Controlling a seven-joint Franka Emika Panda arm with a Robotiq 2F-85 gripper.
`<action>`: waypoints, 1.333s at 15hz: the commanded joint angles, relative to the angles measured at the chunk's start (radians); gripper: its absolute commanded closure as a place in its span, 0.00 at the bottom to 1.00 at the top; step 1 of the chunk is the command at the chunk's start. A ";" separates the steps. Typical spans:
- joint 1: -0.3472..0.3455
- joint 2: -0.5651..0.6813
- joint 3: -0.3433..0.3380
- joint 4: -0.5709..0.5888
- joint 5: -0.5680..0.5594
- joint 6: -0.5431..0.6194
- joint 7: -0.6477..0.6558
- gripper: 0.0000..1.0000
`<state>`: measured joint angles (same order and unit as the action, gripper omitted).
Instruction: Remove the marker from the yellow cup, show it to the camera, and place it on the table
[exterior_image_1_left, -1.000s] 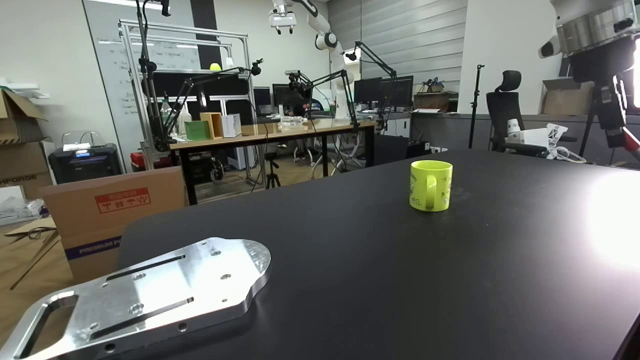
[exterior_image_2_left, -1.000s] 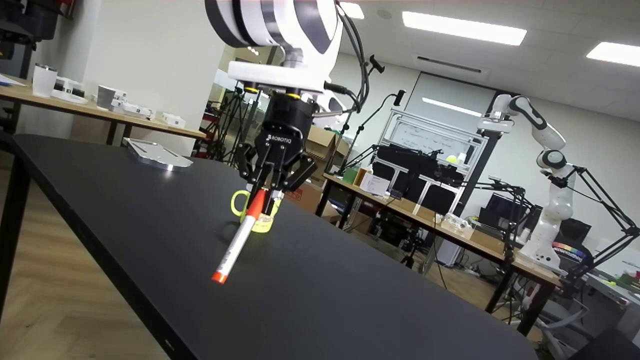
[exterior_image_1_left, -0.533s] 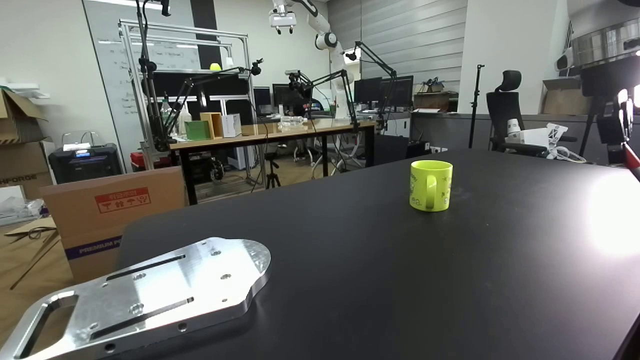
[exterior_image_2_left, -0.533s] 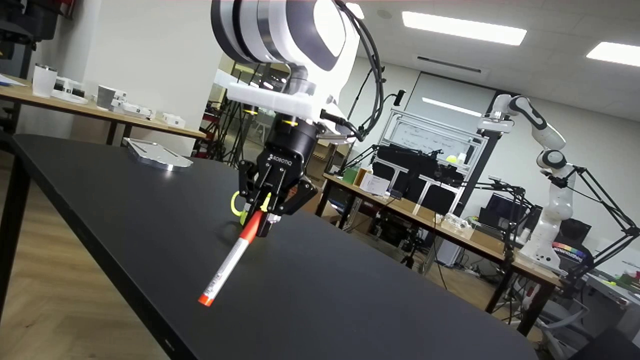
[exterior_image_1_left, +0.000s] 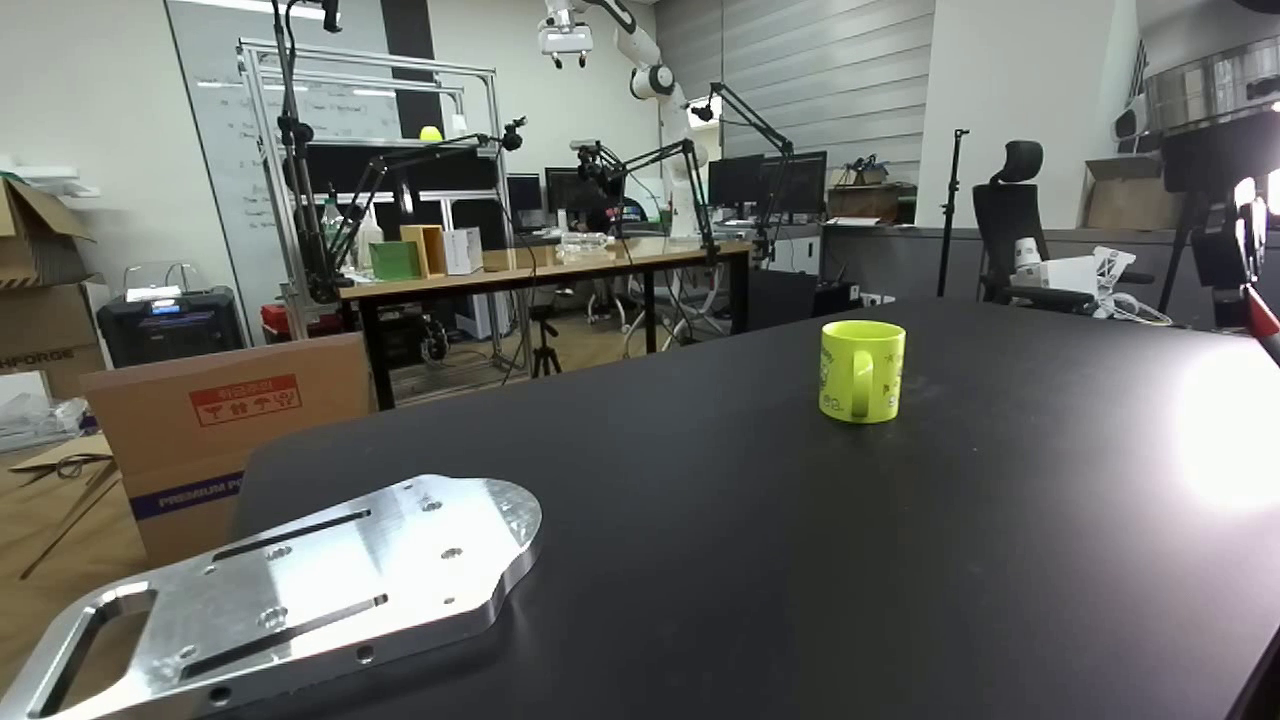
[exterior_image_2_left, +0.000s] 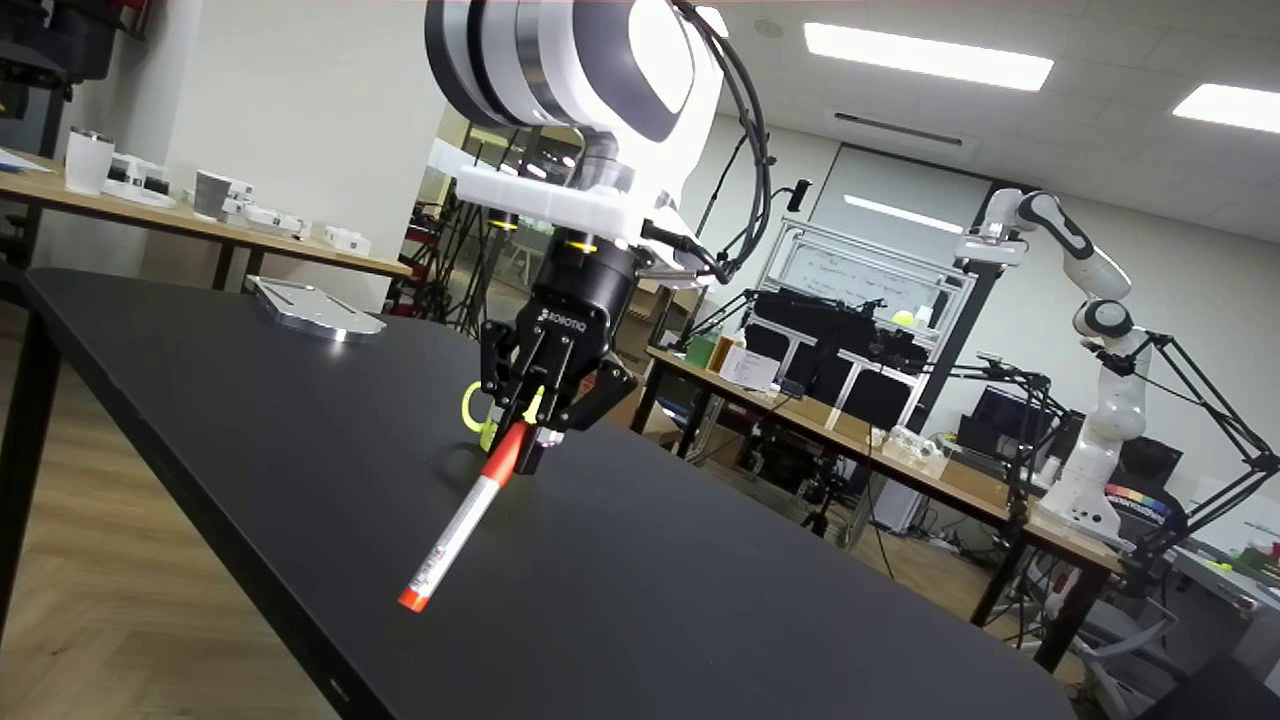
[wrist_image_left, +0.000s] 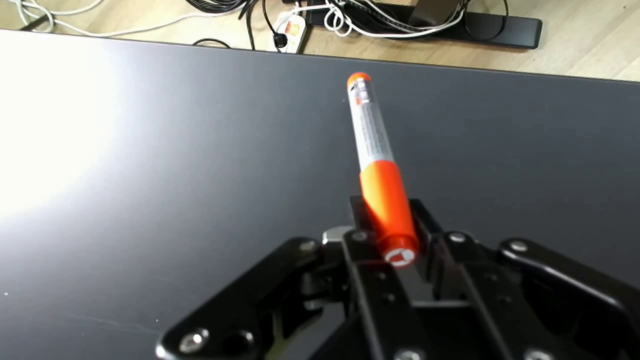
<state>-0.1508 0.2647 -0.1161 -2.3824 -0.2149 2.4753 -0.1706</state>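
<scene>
"Marker (exterior_image_2_left: 462, 524): out of the yellow cup (exterior_image_1_left: 862, 371) yet?"

"Fully out; pinched by the red cap in the gripper (wrist_image_left: 391, 212), with fingers narrowed onto both sides; sloping down toward the near left in an exterior view, nearer than the cup, with pale barrel free over the table (exterior_image_1_left: 700, 560)."

"Touching down?"

"Hard to tell at the tip; seemingly up in the air, to judge by the height of the fingers at the right edge of an exterior view."

"Which step, then?"

"Most likely the showing; yet to be laid down."

"How best to manage that?"

"Hold steady; turn slowly, printed barrel outward, with no finger across the label; squeeze firmly, given a hold on the cap alone; beware of parting cap from barrel, or of a twist between the pads."

"And the placing afterwards?"

"Bring nearly level first; rest the free end softly on the table, then lower the cap end alongside; pick a near spot, well apart from the cup and from the silver plate (exterior_image_2_left: 318, 310) at the far left; spread the fingers only once fully supported, and gently, for fear of rolling."
</scene>
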 joint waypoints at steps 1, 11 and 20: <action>0.006 0.000 -0.005 0.001 0.003 -0.002 -0.002 0.77; 0.003 0.008 -0.002 0.015 0.009 -0.003 -0.014 0.94; -0.066 0.139 -0.008 0.282 0.112 -0.019 -0.089 0.94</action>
<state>-0.1776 0.3322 -0.1200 -2.2314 -0.1500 2.4989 -0.2161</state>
